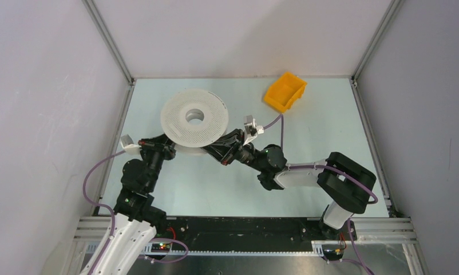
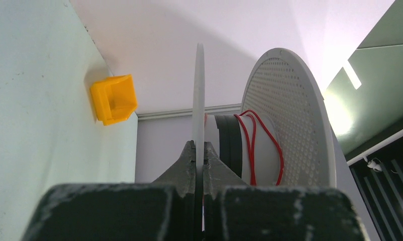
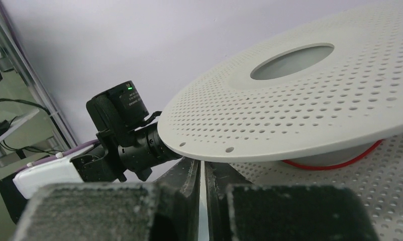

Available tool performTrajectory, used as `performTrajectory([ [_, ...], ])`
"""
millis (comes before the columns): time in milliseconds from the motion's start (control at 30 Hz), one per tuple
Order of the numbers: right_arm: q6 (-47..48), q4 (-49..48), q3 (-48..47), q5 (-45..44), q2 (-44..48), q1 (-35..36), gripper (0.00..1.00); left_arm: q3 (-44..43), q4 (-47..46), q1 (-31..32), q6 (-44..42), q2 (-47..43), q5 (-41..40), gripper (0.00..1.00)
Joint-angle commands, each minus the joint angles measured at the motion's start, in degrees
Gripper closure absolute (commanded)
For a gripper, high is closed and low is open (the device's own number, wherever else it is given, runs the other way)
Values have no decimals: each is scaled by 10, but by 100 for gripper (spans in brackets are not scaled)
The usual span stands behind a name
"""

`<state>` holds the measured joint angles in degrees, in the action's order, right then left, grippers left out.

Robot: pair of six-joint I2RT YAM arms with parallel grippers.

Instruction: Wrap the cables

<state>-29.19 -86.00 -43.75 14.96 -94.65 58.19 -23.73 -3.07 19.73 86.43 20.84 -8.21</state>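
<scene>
holding the spool (image 1: pixel 193 117) steady is advised: left pincer (image 2: pixel 199 150) is clamped on its flange edge; right pincer (image 3: pixel 202 170) is seen under its top rim, state cannot be told. red cables (image 2: pixel 250 150) are looped round its hub.

Top external: fixed high behind the arm bases, tilted down over the whole table (image 1: pixel 330 126); farthest.
Left wrist: low, rolled sideways (the tabletop stands as a wall at left), sighting past its own fingers (image 2: pixel 187 168), edge-on to the reel (image 2: pixel 290 120); very near.
Right wrist: looking over the reel's upper flange, facing the left arm (image 3: pixel 129 135); very near.
Shared: reel in all three; yellow bin (image 1: pixel 285 90) in top and left wrist.
</scene>
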Motion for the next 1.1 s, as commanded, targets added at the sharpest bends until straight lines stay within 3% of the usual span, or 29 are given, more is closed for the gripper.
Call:
performTrajectory([
  [0,-36,-8,12,-44,-7,-9,89,-16,-72,1,25,-13,14,100],
  [167,-80,-7,57,-72,7,-21,80,-14,-71,1,22,-18,10,100],
  [500,-122,23,86,-88,36,-34,75,-15,-71,1,18,-14,15,100],
  [567,-126,26,86,-88,37,-35,78,-15,-71,1,16,-12,17,100],
  [733,-163,26,86,-63,40,-43,100,-17,-71,1,-1,-12,9,100],
  [867,-215,-5,75,-44,39,-38,100,-18,-72,0,-7,-6,8,100],
  [1067,-207,-7,34,-48,47,-24,100,-17,-74,1,5,3,13,100],
])
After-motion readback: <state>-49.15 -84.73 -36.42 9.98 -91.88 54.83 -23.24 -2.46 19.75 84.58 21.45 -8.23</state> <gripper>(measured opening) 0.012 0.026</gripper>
